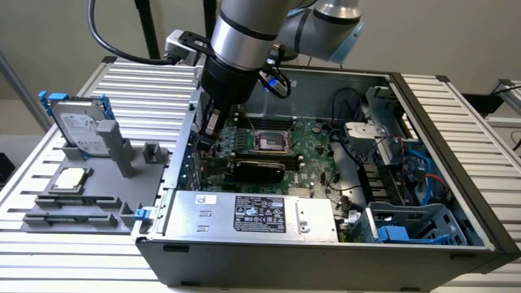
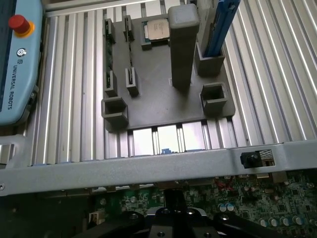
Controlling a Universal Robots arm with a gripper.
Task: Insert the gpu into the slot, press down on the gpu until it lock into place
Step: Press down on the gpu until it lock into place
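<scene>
**Spotter:** Jaws?

**Me:** Together, nothing between them. My gripper hangs low inside the computer case, close to the case wall on the exterior view's left.

**Spotter:** Card?

**Me:** The graphics card stands on edge across the green board, between the processor socket and the silver power supply. My fingertips are over the end of it nearest that wall. Touching or just above: can't tell. The slot is hidden under the card, so I can't judge how far in it sits.

**Spotter:** Risks?

**Me:** Three, as I judge it.
- I'm at one end, not the middle. A push here could rock the card, driving one end down and lifting the other, so the latch never catches.
- The top edge is thin and my closed tips are narrow. A slip drops me onto the board's small parts.
- If the card's edge isn't lined up with the slot, pressing harder bends something rather than seating it.

**Spotter:** Clearance?

**Me:** Tight against the wall.
</scene>
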